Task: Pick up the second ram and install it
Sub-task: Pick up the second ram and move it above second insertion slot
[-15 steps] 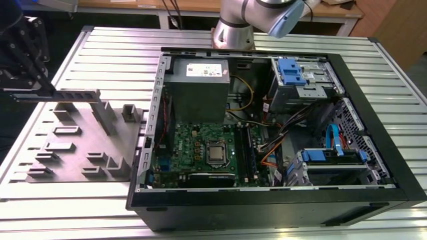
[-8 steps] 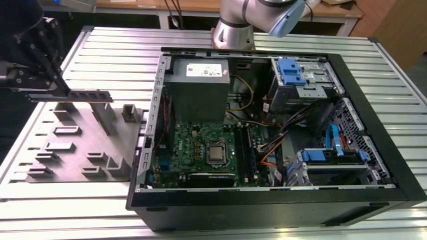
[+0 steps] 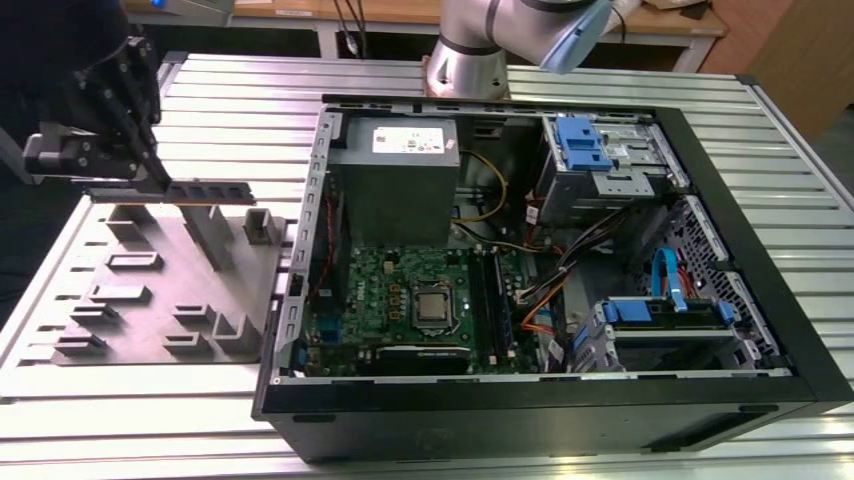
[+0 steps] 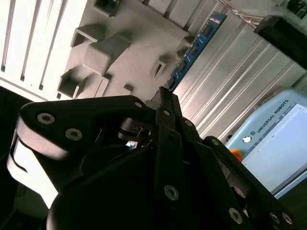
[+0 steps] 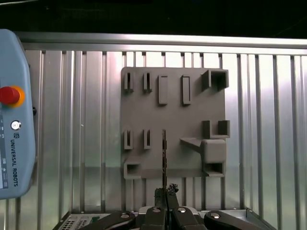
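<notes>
Log: I see the black two-finger metal gripper (image 3: 140, 178) at the exterior view's left, fingers (image 5: 169, 190) pinched together on the slim dark memory stick (image 3: 203, 190). The silver-grey arm column (image 3: 470, 60) stands far back.

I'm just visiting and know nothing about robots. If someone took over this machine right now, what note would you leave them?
End effector: shut on the middle of the second ram.
Ram: held level over the grey tray, at the exterior view's left of the open computer case.
Done: ram gripped; whether it is clear of the tray's posts, I cannot tell.
Left: it is not yet in the motherboard.
</notes>
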Motion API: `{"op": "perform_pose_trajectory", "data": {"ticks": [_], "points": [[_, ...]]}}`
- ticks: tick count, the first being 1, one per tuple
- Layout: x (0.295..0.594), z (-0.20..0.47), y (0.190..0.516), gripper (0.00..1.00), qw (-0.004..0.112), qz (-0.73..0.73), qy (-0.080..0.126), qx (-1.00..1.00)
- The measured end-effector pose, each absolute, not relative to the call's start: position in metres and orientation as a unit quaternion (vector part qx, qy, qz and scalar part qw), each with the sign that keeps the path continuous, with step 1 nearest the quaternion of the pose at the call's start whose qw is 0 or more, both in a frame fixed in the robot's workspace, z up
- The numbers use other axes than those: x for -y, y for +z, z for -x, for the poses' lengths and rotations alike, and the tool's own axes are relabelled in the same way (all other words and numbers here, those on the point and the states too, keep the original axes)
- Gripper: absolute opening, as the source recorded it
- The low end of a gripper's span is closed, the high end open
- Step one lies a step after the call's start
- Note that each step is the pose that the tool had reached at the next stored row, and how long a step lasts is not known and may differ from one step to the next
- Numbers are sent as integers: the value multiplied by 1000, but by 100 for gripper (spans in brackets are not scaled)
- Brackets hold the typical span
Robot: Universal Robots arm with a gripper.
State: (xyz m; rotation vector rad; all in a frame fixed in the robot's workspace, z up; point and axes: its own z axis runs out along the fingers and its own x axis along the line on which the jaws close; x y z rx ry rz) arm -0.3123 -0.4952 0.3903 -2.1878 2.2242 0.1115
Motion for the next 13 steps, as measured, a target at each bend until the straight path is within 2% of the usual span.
{"op": "perform_pose_trajectory", "data": {"ticks": [13], "points": [[495, 265, 390, 9, 10, 701, 36, -712]]}}
